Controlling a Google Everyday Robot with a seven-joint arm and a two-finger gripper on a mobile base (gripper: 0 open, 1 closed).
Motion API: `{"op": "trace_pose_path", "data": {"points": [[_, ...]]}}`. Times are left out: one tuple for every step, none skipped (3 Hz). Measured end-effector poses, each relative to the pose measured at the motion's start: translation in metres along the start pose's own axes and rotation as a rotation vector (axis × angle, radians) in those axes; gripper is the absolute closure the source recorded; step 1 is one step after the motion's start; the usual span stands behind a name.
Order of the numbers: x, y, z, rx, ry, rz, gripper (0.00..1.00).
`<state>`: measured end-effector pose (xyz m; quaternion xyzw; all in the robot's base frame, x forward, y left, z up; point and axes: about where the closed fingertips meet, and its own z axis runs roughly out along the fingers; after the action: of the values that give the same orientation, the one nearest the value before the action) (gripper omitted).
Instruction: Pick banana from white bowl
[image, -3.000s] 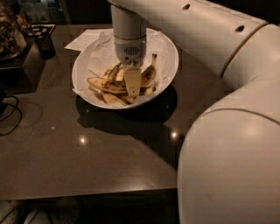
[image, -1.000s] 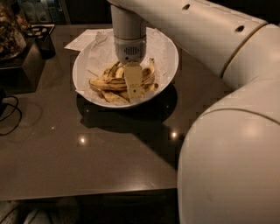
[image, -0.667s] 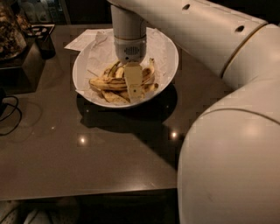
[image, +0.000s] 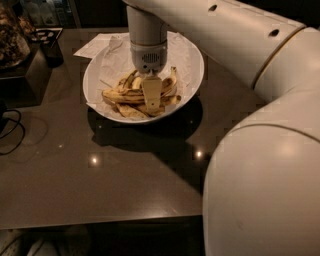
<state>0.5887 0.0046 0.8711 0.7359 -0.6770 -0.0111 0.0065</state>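
Note:
The white bowl (image: 190, 60), lined with crinkled white paper, stands at the back middle of the dark table. Several yellow, brown-speckled bananas lie in it. The longest banana (image: 119, 96) lies across the bowl's left front, its right end under my gripper. My gripper (image: 152, 95) hangs straight down from the wrist (image: 148, 55) and reaches low into the pile, in touch with the bananas at the bowl's middle. Shorter bananas (image: 172, 82) lean to its right and behind it.
My arm's big white links (image: 260, 165) fill the right side and hide the table there. A dark box (image: 42, 62) with a container on it stands at the back left. Black cables (image: 10, 127) lie at the left edge. A white paper sheet (image: 95, 45) lies behind the bowl.
Hardly anything differs. My gripper stays low in the bowl among the bananas, and the bananas lie much as before.

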Motion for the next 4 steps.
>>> {"op": "trace_pose_path", "data": {"points": [[0.0000, 0.0000, 0.0000, 0.000, 0.000, 0.000, 0.64], [0.0000, 0.0000, 0.0000, 0.000, 0.000, 0.000, 0.88], [-0.0001, -0.0001, 0.0000, 0.001, 0.000, 0.000, 1.00], [-0.0006, -0.0003, -0.0015, 0.000, 0.000, 0.000, 1.00]]}}
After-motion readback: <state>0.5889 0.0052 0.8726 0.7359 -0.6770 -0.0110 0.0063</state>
